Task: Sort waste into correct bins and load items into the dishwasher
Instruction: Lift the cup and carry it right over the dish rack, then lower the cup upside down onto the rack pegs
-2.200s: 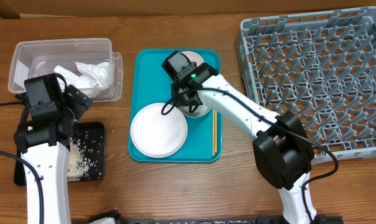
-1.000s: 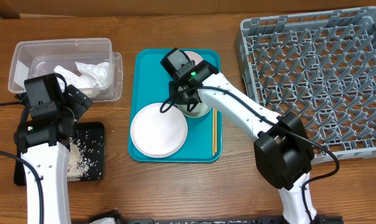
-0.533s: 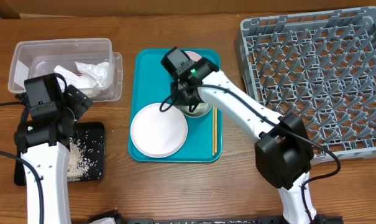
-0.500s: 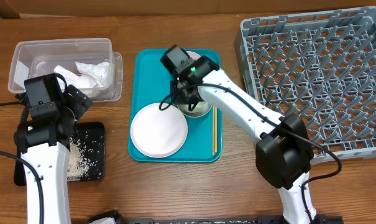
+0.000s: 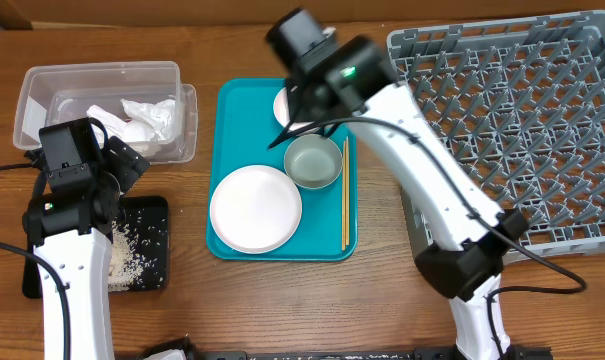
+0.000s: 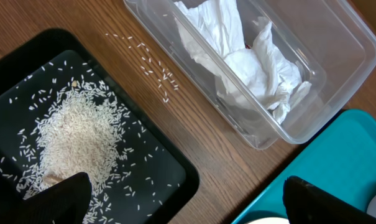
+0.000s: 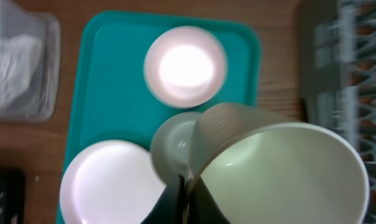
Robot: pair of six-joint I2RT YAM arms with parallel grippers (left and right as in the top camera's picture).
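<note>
The main risk is the grip. The right tool (image 7: 185, 198) is closed to a narrow gap on the wall of the small white cup (image 7: 281, 177), apparently with one finger inside the rim and one outside. That is a thin pinch at one edge of a smooth, rounded thing. With all the cup's weight hanging to one side of the pinch, I judge it could pivot between the fingers or slip free if the arm swings quickly. A drop from here would be costly. Directly under the tool lie the grey bowl (image 5: 313, 162) and, just beyond it, the pinkish-white bowl (image 7: 185, 65), both on the teal tray (image 5: 244, 110). The round white plate (image 5: 255, 208) sits below and to one side, and the chopsticks (image 5: 344, 195) lie beside the grey bowl. A second risk lies at the dish rack (image 5: 512, 120), off to the tool's far side past the tray's edge. Its upright pegs could catch the cup's rim or base if it comes in tilted, and could knock it out of the pinch. The cup itself is held up off the surface, close against the tool and tipped so its mouth faces the wrist camera. It is plain, glossy, empty and clean inside, though the view is soft. The left tool (image 6: 194, 202) has its fingers spread wide and holds nothing. The black tray (image 6: 175, 168) of rice is just under it.
</note>
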